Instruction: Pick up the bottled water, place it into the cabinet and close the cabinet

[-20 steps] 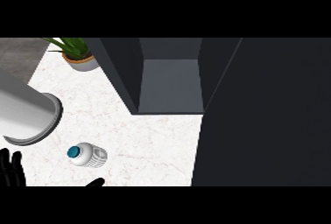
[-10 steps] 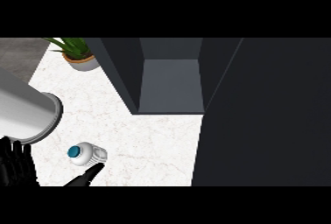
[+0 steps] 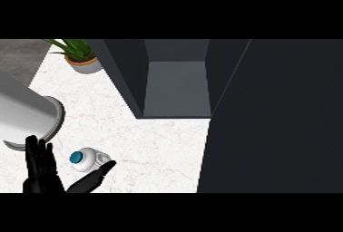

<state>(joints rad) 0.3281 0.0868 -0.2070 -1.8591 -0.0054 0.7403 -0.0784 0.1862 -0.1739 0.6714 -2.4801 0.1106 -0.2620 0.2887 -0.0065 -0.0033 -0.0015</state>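
Bottled water [image 3: 87, 160] upright between straight fingers and thumb of left hand [image 3: 46, 174]; wrist cut off; right hand unseen.

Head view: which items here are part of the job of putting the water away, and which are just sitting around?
Part of the job:
- bottled water, upright on the counter
- cabinet, open
- hand, open, fingers and thumb either side of the bottle

Just sitting around:
- potted plant
- large grey cylinder
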